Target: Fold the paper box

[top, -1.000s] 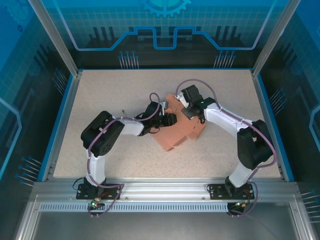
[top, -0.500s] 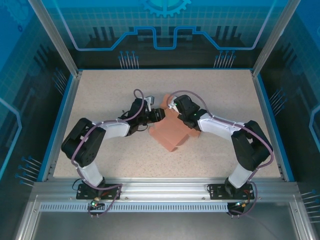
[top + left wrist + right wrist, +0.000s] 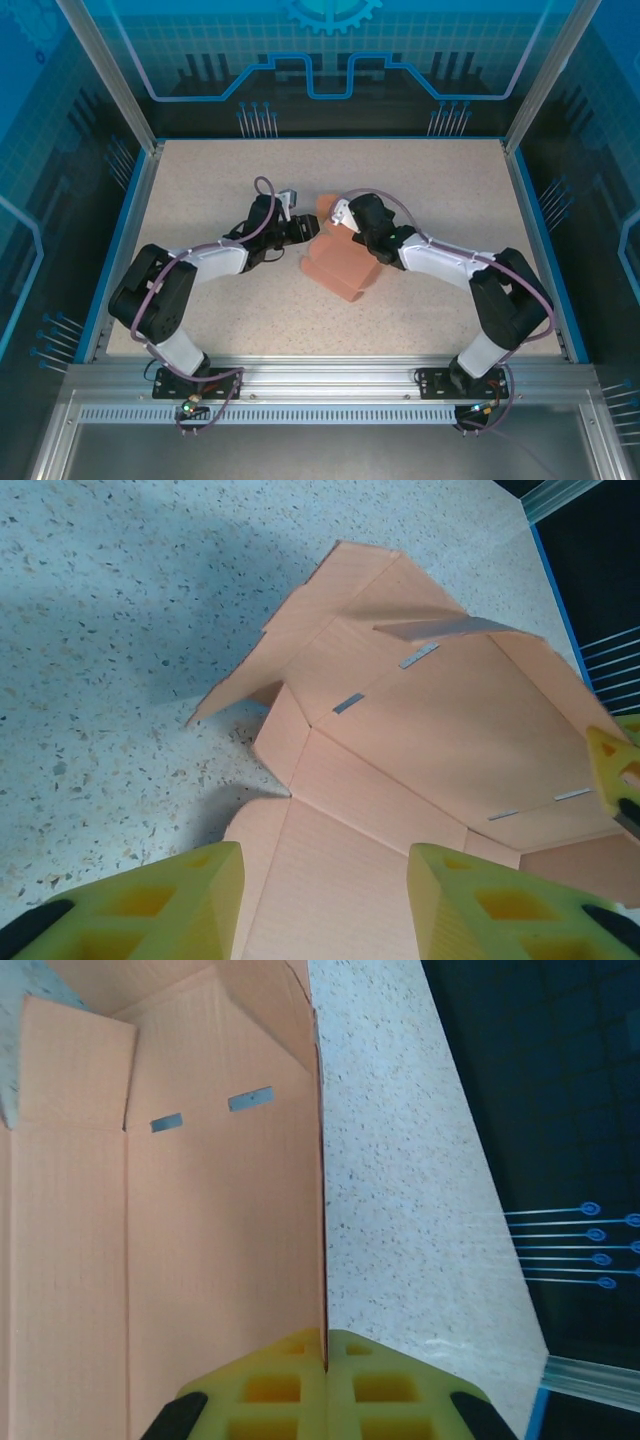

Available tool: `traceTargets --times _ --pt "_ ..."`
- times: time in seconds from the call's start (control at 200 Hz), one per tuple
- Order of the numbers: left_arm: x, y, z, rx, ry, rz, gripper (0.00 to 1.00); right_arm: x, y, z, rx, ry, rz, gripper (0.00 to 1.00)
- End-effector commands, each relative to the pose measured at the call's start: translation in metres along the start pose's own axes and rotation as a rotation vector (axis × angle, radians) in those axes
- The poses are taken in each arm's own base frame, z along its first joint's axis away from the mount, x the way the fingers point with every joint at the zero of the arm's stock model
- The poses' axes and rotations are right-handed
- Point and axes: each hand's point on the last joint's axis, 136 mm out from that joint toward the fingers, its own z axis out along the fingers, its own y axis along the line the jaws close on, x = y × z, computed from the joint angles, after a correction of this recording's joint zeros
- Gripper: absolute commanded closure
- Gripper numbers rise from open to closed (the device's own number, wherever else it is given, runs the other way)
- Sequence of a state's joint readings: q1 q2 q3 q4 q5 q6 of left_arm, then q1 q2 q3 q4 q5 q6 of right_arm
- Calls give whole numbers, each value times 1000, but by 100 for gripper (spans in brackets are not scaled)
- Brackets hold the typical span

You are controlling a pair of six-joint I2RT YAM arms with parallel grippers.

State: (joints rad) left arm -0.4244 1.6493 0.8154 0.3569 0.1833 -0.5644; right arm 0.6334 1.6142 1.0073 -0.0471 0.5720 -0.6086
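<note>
The salmon-pink paper box [image 3: 340, 268] lies partly unfolded in the middle of the table, with flaps standing up. My left gripper [image 3: 310, 230] is at its left side. In the left wrist view the left gripper [image 3: 325, 910] is open, its yellow fingers [image 3: 150, 910] spread above a flat panel of the paper box [image 3: 430, 720] without pinching it. My right gripper [image 3: 345, 230] reaches in from the right. In the right wrist view the right gripper [image 3: 325, 1365] is shut on the thin upright edge of a wall of the paper box [image 3: 200, 1240].
The speckled table [image 3: 220, 180] has a blue rim and metal posts on all sides. Both forearms cross the middle of the table towards the box. Open tabletop lies to the box's left, behind it and in front of it.
The left gripper has shifted left and towards the back. The left arm has drawn back and its jaws have widened. The right gripper has stayed shut on the card.
</note>
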Motion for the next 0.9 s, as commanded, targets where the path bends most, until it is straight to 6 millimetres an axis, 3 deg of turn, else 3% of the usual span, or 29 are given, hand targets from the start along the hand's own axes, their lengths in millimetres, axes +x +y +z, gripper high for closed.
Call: traceTargets --times 0.0,0.37,0.59,0.896 --pt "-5 -17 -10 77 -21 87 50 -11 0 -16 -176 -74 106 96" --pt "-21 -47 -18 173 -40 213 46 -12 -3 -22 -352 -74 203 95" --pt "-27 -37 -16 115 -34 237 45 -8 -5 -17 -354 -64 229 96" --pt "5 -17 12 61 68 206 46 -2 -9 -5 -347 -10 276 96"
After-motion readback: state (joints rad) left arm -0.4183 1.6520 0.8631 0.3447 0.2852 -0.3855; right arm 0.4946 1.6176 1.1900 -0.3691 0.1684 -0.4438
